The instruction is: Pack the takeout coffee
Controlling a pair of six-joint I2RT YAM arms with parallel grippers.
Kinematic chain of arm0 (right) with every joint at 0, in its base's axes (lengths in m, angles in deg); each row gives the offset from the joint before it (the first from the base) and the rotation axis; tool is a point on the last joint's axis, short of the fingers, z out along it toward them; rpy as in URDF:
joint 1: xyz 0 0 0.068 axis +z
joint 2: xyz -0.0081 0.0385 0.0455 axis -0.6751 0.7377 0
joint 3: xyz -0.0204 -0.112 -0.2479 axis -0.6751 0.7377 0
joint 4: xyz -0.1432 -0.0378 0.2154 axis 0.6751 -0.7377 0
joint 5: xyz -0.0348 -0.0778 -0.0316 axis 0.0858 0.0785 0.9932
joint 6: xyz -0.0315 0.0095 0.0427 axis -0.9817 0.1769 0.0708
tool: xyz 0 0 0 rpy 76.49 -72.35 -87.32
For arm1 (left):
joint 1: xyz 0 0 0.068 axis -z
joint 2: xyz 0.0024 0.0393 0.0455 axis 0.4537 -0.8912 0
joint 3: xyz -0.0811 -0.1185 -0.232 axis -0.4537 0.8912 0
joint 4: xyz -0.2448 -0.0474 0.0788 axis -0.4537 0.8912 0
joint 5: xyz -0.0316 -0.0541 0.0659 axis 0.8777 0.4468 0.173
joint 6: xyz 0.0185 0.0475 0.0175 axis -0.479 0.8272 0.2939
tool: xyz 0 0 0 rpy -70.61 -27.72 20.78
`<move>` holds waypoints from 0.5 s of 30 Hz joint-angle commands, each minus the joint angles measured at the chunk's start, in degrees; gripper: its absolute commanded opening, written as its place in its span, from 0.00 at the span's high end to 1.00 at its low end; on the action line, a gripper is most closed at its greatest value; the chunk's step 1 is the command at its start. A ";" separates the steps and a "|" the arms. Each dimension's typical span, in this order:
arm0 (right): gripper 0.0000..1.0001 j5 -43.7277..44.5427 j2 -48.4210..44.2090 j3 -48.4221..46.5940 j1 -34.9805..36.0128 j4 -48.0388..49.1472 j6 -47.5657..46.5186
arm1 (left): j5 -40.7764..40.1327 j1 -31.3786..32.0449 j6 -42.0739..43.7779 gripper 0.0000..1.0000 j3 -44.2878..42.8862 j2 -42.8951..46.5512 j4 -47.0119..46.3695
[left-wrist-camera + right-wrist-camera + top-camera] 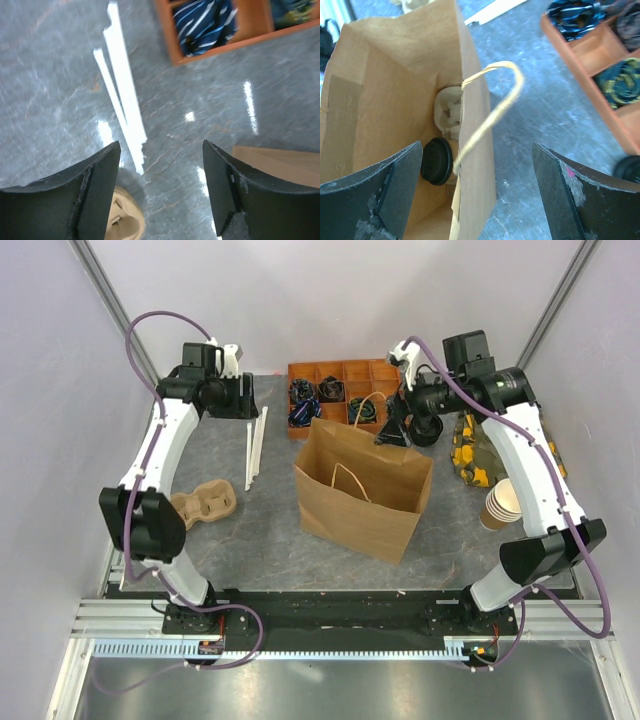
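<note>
The takeout coffee point(436, 161) sits low inside the open brown paper bag point(360, 495), its round black lid tipped toward the right wrist camera. A pale molded-pulp piece point(447, 107) is just behind it against the bag wall. The bag stands upright in the middle of the grey counter point(260, 540), and one twine handle point(492, 102) arcs over its rim. The right end effector point(476, 146) hangs above the bag's far edge with its 2 fingers spread wide and nothing between them. The left end effector point(161, 144) is well apart from the bag, over bare counter at the far left. Its fingers are also spread and empty, above the near ends of 3 long white strips point(122, 95) that lie side by side. Behind the bag sits an orange compartment tray point(340, 390) holding dark striped bundles. A pulp cup carrier point(205, 502) lies on the left of the counter near the left arm. On the right are a stack of tan cups point(500, 505), a yellow-and-black pouch point(470, 455) and a stack of black lids point(425, 430) just beside the tray.
</note>
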 commanded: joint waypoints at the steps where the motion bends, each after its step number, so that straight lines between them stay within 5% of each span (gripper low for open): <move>1: 0.02 4.25 -3.13 -4.66 -1.11 0.44 3.54 | 1.31 -2.91 0.35 0.29 -5.28 -5.74 4.38; 4: 0.02 5.57 -3.74 -6.77 -1.55 0.35 5.91 | -0.88 -3.09 1.50 0.35 -6.61 -9.70 4.03; 8: 0.02 8.20 -4.45 -9.50 -1.99 0.53 8.90 | -4.76 -3.18 1.50 0.61 -10.73 -16.55 3.85; 15: 0.02 11.38 -5.41 -12.85 -2.52 0.79 12.60 | -7.57 -3.27 1.32 0.63 -15.75 -24.73 3.50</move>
